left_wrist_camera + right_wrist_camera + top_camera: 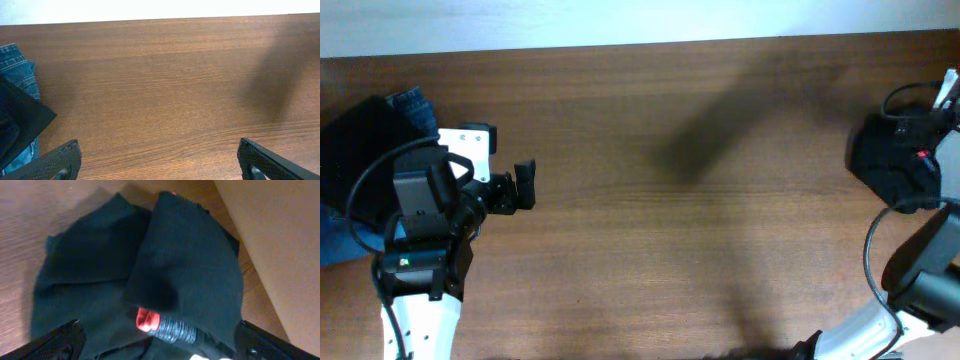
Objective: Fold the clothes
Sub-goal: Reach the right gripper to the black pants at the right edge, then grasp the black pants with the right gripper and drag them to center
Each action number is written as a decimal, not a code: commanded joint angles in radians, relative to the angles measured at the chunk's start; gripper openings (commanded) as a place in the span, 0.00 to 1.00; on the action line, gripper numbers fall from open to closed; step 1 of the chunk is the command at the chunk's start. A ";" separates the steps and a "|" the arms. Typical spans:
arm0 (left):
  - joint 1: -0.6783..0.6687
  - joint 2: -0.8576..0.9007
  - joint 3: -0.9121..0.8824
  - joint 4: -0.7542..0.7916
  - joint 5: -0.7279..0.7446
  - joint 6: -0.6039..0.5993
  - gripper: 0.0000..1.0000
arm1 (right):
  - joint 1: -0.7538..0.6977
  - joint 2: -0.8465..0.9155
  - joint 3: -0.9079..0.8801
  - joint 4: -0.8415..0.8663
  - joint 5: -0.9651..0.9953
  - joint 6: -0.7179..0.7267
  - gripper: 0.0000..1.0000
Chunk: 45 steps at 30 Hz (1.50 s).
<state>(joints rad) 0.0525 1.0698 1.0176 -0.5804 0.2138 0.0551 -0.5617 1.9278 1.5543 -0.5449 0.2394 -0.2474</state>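
Over at the far right edge of the table: black trousers, bunched in a loose heap; up close, grey waistband and red-orange trim peeking from under a folded flap; right gripper just over the heap, fingers spread wide, gripping nothing; left gripper well apart, likewise fully spread over bare wood; blue jeans beside it, partly under dark cloth.
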 commanded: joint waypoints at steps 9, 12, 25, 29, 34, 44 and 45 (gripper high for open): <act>-0.004 -0.002 0.021 0.000 0.019 -0.010 1.00 | -0.005 0.079 0.028 0.079 0.054 -0.011 0.92; -0.004 -0.002 0.021 0.000 0.019 -0.010 0.99 | -0.007 0.082 0.028 0.100 0.054 -0.011 0.90; -0.004 -0.002 0.021 0.000 0.019 -0.010 0.99 | -0.018 0.134 0.027 0.116 0.053 -0.010 0.87; -0.004 -0.002 0.021 0.000 0.019 -0.010 0.99 | -0.018 0.134 0.028 0.122 0.054 -0.010 0.50; -0.004 -0.002 0.021 0.000 0.018 -0.010 0.99 | -0.010 0.119 0.041 0.115 0.053 0.017 0.04; -0.004 -0.002 0.021 0.002 0.014 -0.010 0.99 | 0.140 -0.099 0.357 -0.127 -0.372 -0.046 0.04; -0.004 -0.002 0.021 0.004 0.014 -0.010 0.99 | 0.170 -0.116 0.415 -0.216 -0.511 -0.132 0.04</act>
<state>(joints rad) 0.0525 1.0698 1.0176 -0.5804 0.2138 0.0551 -0.4908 1.9617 1.7973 -0.6495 0.1112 -0.2508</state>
